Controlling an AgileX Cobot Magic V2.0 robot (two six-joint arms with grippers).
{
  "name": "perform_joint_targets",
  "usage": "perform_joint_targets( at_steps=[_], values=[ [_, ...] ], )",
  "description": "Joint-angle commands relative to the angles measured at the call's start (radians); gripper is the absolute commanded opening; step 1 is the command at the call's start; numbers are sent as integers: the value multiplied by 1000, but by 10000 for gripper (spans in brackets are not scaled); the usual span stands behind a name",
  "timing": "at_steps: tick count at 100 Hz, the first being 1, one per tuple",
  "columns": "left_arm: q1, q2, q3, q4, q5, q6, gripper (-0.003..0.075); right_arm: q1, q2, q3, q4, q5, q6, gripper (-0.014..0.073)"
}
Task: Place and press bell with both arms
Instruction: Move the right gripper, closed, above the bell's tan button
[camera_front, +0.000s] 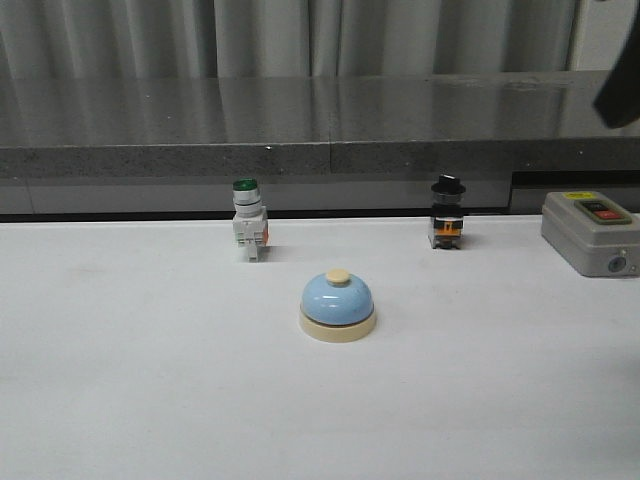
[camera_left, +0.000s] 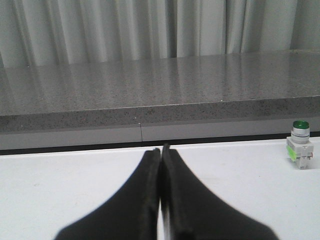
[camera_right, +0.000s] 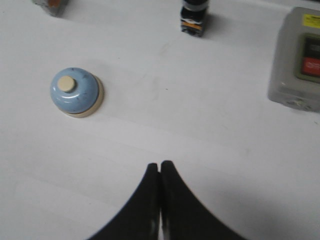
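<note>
The light-blue bell (camera_front: 338, 305) with its cream base and cream button stands upright near the middle of the white table. It also shows in the right wrist view (camera_right: 76, 92). My right gripper (camera_right: 160, 165) is shut and empty, held above the table and well apart from the bell. My left gripper (camera_left: 161, 150) is shut and empty, well above the table, facing the grey ledge. The bell is out of the left wrist view. In the front view only a dark part of the right arm (camera_front: 622, 85) shows at the top right corner.
A green-capped white push-button switch (camera_front: 247, 220) stands behind the bell to the left, also in the left wrist view (camera_left: 300, 151). A black-capped switch (camera_front: 447, 213) stands behind to the right. A grey control box (camera_front: 590, 232) with coloured buttons sits at the right edge. A grey ledge (camera_front: 320, 115) runs along the back.
</note>
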Motion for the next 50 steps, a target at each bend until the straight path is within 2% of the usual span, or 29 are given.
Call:
perform_joint_targets(
  at_steps=[1,50],
  values=[
    [2,-29,41,-4,-86,-15,-20,38,74,-86,8,-61,-11,-60],
    [2,-29,41,-4,-86,-15,-20,188,474,-363,8,-61,-11,-60]
  ],
)
